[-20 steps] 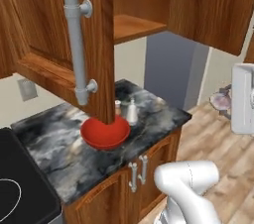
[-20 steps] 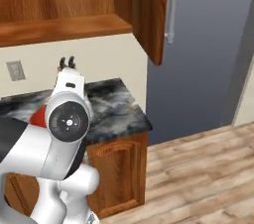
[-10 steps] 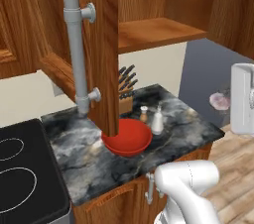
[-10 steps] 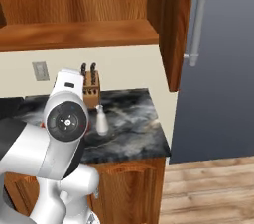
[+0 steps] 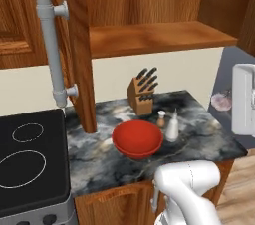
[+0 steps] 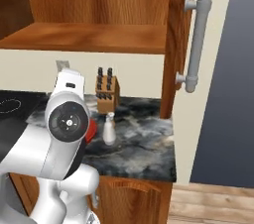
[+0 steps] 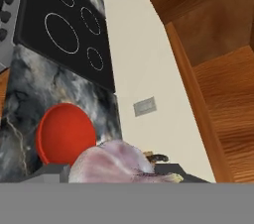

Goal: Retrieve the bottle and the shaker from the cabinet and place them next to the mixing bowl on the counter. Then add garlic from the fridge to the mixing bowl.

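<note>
You have 2 items done: the bottle (image 5: 172,125) and the shaker (image 5: 161,118) stand just beside the red mixing bowl (image 5: 138,139) on the counter (image 5: 199,134). Your end effector (image 7: 121,168) is grasping the garlic bulb (image 7: 113,164) (bowl visible beyond it). Left, as you'd judge: drop it into the bowl.

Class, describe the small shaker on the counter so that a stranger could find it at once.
Start at the dark marbled counter right of the stove, and find the red mixing bowl. Between it and the taller white bottle stands the shaker, in front of the knife block; it is the shortest, with a brownish body.
</note>
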Tool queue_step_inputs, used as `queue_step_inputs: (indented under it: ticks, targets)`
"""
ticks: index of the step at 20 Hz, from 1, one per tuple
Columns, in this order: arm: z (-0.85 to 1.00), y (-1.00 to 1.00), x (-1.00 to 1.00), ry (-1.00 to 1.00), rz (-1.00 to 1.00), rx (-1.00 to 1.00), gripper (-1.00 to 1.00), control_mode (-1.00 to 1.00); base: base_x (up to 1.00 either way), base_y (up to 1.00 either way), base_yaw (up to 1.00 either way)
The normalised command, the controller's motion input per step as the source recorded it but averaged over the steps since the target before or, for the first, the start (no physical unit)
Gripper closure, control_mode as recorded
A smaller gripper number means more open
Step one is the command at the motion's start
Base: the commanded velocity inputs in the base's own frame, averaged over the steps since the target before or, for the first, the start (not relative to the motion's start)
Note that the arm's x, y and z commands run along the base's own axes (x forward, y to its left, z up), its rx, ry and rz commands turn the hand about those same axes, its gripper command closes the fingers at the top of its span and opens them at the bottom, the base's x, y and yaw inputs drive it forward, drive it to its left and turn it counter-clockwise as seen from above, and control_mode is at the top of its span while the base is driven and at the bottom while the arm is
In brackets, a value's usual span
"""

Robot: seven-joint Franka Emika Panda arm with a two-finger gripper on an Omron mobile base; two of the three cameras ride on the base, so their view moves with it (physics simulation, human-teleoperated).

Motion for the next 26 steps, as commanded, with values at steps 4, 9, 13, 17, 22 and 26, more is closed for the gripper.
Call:
queue_step_inputs:
  ticks: [4,9,13,17,22,26]
  targets:
    - [0.00,0.00,0.00,0.00,0.00,0.00,1.00,1.00,0.37,0.33,0.29]
    - [0.00,0.00,0.00,0.00,0.00,0.00,1.00,1.00,0.19,0.51,0.20]
    - [0.00,0.00,0.00,0.00,0.00,0.00,1.00,1.00,0.08,0.50,0.14]
    - [0.00,0.00,0.00,0.00,0.00,0.00,1.00,1.00,0.12,0.46,0.09]
    - [0.00,0.00,0.00,0.00,0.00,0.00,1.00,1.00,0.18,0.16,0.04]
    - [-0.40,0.12,0.07,0.00,0.01,-0.15,1.00,-1.00,0.02,0.00,0.00]
